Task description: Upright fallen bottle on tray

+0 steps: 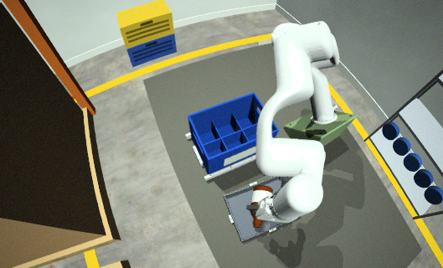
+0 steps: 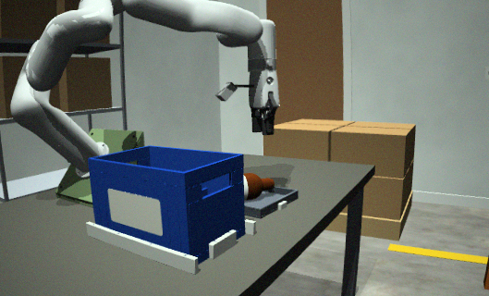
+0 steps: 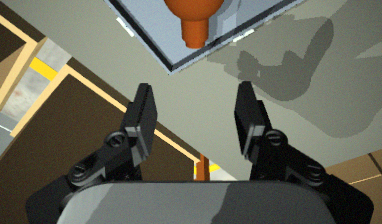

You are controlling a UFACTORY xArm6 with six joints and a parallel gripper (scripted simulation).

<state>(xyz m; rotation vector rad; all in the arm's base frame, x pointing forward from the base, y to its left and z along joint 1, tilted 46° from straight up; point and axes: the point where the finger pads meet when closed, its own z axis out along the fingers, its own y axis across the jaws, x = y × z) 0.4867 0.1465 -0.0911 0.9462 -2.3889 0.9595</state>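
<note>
The brown bottle [image 2: 255, 184] lies on its side on the grey tray [image 2: 269, 200], its neck pointing toward the table's right edge in the exterior view. In the overhead view the bottle [image 1: 256, 203] is only partly hidden under my gripper, on the tray [image 1: 248, 211]. In the wrist view the bottle's neck [image 3: 194, 30] and a tray corner [image 3: 202, 42] show at the top. My gripper [image 2: 264, 124] hangs high above the tray, well clear of the bottle. Its fingers stand open with nothing between them.
The blue divided crate [image 1: 230, 131] stands on white rails [image 2: 166, 250] beside the tray, nearer the arm's green base [image 1: 318, 127]. Cardboard boxes [image 2: 351, 171] stand past the table's edge. A shelf rack [image 1: 419, 163] with blue discs stands at the right.
</note>
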